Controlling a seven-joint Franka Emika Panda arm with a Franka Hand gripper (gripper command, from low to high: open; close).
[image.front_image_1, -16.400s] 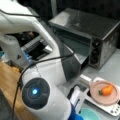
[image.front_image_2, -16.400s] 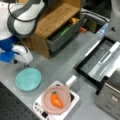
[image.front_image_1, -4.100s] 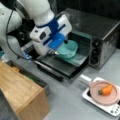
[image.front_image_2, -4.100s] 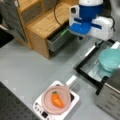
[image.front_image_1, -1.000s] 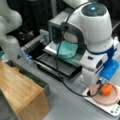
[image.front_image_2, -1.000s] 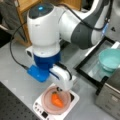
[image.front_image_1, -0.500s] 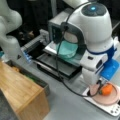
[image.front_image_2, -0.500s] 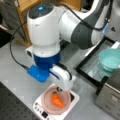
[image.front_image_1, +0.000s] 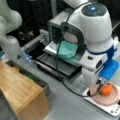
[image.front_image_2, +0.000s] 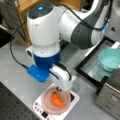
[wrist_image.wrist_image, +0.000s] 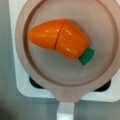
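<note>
Wrist view: orange carrot (wrist_image.wrist_image: 59, 39) — green stub, seam — in pink plate (wrist_image.wrist_image: 37, 75).

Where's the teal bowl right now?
The teal bowl sits on the oven's pulled-out tray at a front view's right, well clear of the gripper above the carrot.

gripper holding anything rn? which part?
Nothing visibly held. The gripper hangs just above the toy carrot, which lies free in the pink plate; its fingers don't show in the wrist view.

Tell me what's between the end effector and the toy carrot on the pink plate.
Nothing. The wrist view looks straight down on the carrot lying on the pink plate, with no object in the way. In a front view the end effector hangs just above it.
</note>
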